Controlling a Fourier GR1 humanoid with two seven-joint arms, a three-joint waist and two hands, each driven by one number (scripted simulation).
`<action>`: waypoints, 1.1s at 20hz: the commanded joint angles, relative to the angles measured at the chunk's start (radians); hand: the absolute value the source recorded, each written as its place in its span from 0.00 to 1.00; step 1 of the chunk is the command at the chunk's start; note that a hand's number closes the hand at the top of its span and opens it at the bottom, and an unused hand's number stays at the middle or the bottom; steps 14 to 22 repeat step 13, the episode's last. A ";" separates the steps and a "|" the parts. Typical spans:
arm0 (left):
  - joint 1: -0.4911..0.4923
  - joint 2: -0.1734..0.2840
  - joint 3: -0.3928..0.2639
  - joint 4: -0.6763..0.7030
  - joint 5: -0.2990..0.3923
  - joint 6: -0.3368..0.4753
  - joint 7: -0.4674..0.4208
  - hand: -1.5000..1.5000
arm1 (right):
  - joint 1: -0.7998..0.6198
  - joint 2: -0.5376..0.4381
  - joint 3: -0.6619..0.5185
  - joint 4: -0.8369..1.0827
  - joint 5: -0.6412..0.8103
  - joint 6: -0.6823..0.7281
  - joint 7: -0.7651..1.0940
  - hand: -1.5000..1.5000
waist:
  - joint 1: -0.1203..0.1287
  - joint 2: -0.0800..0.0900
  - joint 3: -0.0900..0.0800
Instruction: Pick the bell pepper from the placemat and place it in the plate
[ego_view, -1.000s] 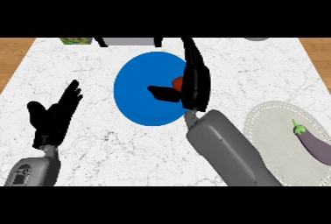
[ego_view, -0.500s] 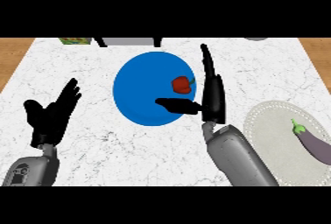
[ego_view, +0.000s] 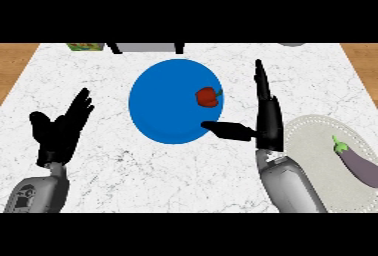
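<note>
Both fingers and thumb of right hand (ego_view: 264, 117) have left bell pepper (ego_view: 208, 97).

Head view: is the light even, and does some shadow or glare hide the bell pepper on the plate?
In the head view the light is flat and even on the marble counter; no glare shows on the blue plate; the red bell pepper lies unshaded and clearly outlined; the open right hand beside it casts no visible shadow.
</note>
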 joint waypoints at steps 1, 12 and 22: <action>0.061 0.004 0.009 -0.059 0.005 -0.021 0.010 0.50 | 0.072 0.009 -0.028 -0.012 0.017 0.016 -0.040 0.00 | 0.002 -0.001 0.000; 0.009 -0.019 0.019 -0.032 -0.010 -0.013 0.025 0.50 | 0.143 -0.062 -0.152 -0.030 -0.001 0.161 -0.090 0.00 | 0.001 0.000 0.000; 0.015 -0.023 0.023 0.067 -0.026 -0.018 -0.074 0.50 | 0.186 -0.076 -0.121 -0.105 0.025 0.162 -0.029 0.00 | -0.002 0.000 0.000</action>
